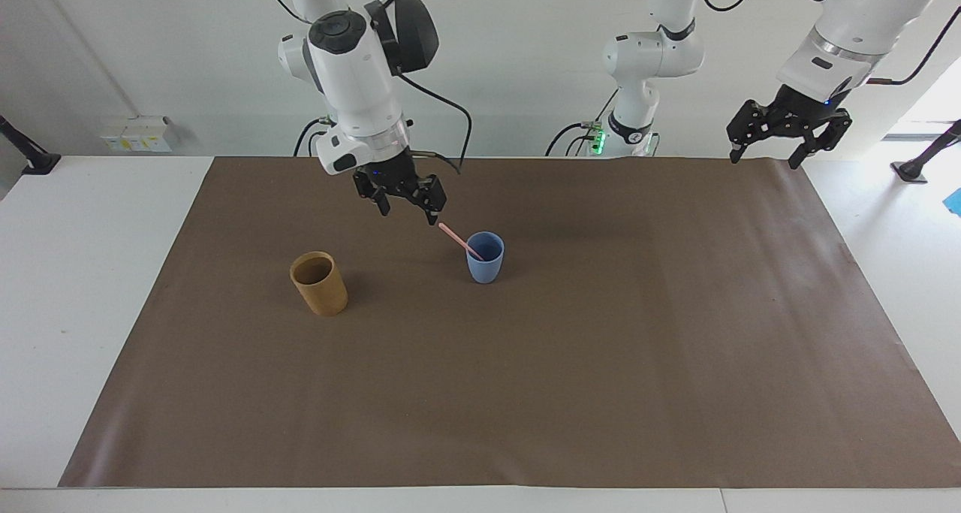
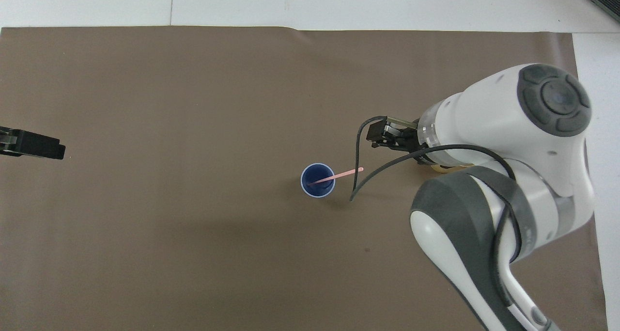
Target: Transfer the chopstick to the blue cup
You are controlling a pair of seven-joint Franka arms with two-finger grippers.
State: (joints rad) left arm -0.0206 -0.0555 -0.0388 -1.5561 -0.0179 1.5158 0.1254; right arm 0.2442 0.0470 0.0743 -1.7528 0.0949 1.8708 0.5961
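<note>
Chopstick in the cup, right gripper clear

The chopstick (image 1: 457,240) leans in the blue cup (image 1: 485,258) at frame centre, top tilted upper-left toward the empty, spread right gripper (image 1: 406,197); the left gripper (image 1: 786,128), also spread, waits upper right.

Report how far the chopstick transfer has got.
Done: the chopstick stands slanted in the blue cup, leaning on its rim toward the right arm's end of the table. In hand: nothing; the right hand is open in the air between the blue cup and the tan cup. The left hand waits open over the mat's edge. Left: nothing visible.
</note>
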